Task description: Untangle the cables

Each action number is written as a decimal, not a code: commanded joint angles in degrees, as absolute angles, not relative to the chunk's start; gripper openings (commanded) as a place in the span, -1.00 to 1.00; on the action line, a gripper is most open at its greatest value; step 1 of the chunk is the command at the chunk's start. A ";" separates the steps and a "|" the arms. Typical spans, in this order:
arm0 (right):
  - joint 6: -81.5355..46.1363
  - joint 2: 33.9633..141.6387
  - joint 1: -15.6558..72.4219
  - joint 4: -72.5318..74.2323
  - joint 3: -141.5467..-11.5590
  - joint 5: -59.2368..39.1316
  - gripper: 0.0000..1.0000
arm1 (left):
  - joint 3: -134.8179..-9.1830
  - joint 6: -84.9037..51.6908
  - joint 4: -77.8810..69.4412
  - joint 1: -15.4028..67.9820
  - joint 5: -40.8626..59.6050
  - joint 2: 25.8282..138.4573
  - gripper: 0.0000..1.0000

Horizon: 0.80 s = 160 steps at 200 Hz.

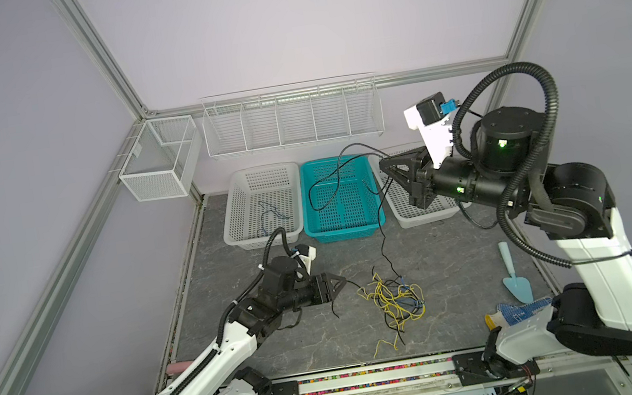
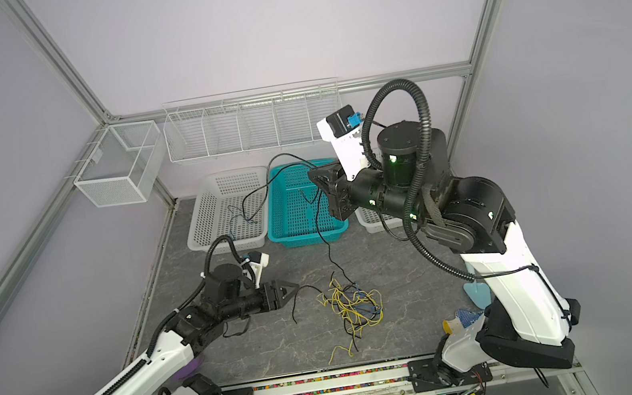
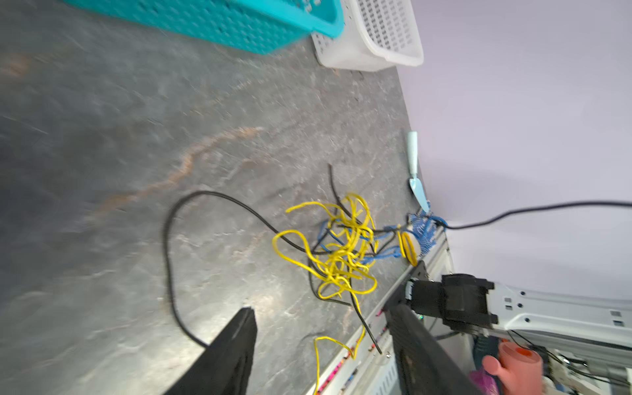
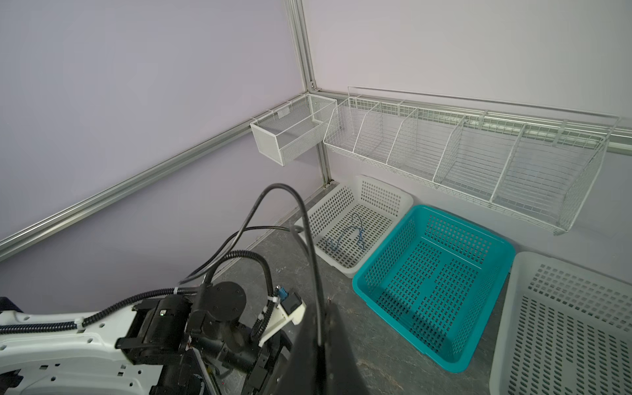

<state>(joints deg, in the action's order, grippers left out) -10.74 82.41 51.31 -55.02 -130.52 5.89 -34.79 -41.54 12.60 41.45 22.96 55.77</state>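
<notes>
Tabletop (image 1: 305,342) lies open between wide left claw (image 3: 323,307) and cables (image 1: 398,300); right claw (image 1: 385,165) pinches black cable (image 1: 382,235).

We get soft, even overhead light in both top views: walls (image 1: 281,23) bright, shadows faint, slight overall softness and wide-angle stretch at the edges. Left wrist view is motion-blurred across most of the table (image 3: 102,143), with pale sheen patches on it; the cables (image 3: 338,253) stay fairly sharp. Right wrist view is crisp, with soft shadow inside the teal basket (image 4: 434,273).
</notes>
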 commanded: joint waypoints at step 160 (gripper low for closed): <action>-14.04 80.53 50.99 -48.82 -129.59 0.03 -0.87 | -37.44 -55.78 -16.45 59.33 17.00 87.99 0.28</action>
<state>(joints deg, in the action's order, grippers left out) -13.06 81.76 51.09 -52.66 -129.43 1.32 -35.79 -56.93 -16.40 58.96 18.83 85.03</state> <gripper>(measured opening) 0.069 0.649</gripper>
